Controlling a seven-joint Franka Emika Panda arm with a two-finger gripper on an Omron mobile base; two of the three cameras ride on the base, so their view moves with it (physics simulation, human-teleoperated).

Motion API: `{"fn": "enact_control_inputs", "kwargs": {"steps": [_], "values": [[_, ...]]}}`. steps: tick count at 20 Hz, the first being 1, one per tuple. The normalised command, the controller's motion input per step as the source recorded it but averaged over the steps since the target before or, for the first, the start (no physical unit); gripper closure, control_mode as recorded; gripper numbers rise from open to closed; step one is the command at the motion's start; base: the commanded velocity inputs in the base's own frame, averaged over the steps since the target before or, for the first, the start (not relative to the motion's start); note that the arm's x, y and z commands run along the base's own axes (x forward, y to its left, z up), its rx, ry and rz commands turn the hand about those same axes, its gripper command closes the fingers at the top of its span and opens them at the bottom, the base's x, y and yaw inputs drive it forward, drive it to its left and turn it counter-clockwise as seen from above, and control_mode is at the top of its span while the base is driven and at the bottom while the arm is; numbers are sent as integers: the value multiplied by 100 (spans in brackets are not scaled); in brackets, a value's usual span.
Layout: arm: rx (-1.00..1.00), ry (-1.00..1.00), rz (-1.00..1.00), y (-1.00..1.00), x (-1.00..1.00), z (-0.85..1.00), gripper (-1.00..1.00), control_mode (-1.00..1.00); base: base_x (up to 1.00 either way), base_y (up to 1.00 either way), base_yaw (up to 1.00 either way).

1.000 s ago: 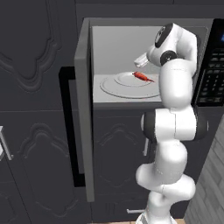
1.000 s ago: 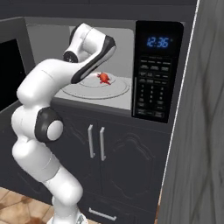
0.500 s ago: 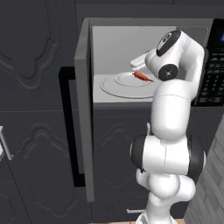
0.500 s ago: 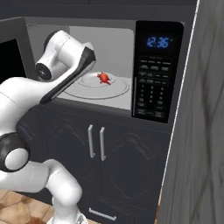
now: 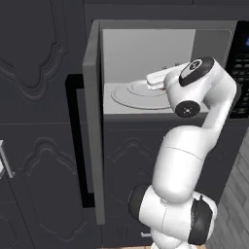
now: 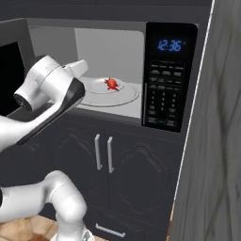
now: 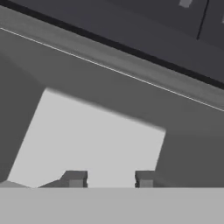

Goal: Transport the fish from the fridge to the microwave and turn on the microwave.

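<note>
Left base view: the microwave [image 5: 160, 68] stands open, its door [image 5: 95, 121] swung out to the left; the round turntable [image 5: 138, 95] lies pale on the floor of the cavity; our arm's wrist now crosses the front edge of the opening, where a second ago it reached deeper in over the turntable; the fish is hidden here behind the wrist; we judge the arm to be backing out after the set-down.

Right base view: the fish [image 6: 112, 84] rests on the turntable [image 6: 122, 99], small and red-orange, toward its far side, with nothing touching it; the hand has drawn off to the left and toward us, well apart from the fish, where earlier it hung close over it; the keypad panel [image 6: 167, 80] shows a lit clock to the right of the cavity; the transport part of the errand reads as done, the fish delivered.

Hand view: the gripper [image 7: 110, 178] shows two dark tips parted with a pale gap between them and nothing held; beyond them lie a pale wall of the cavity and dark cabinet fronts, the camera tilted.

Entry, remaining work: as we judge it, the door is yet to be closed and the keypad pressed; the arm must clear the opening before the door can swing.
</note>
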Motion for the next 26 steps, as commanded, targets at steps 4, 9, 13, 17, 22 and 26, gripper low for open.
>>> {"fn": "enact_control_inputs", "kwargs": {"steps": [4,9,13,17,22,26], "values": [[32,0,6,-29,-100,76,-100,-100,0,0,0],[34,3,7,-22,-100,50,-100,-100,0,0,0],[27,10,11,0,-100,35,-100,-100,0,0,0],[22,5,13,8,-100,31,-100,-100,0,0,0],[18,8,10,20,-100,60,-100,-100,0,0,0],[3,-1,2,31,-100,62,-100,-100,0,0,0]]}}
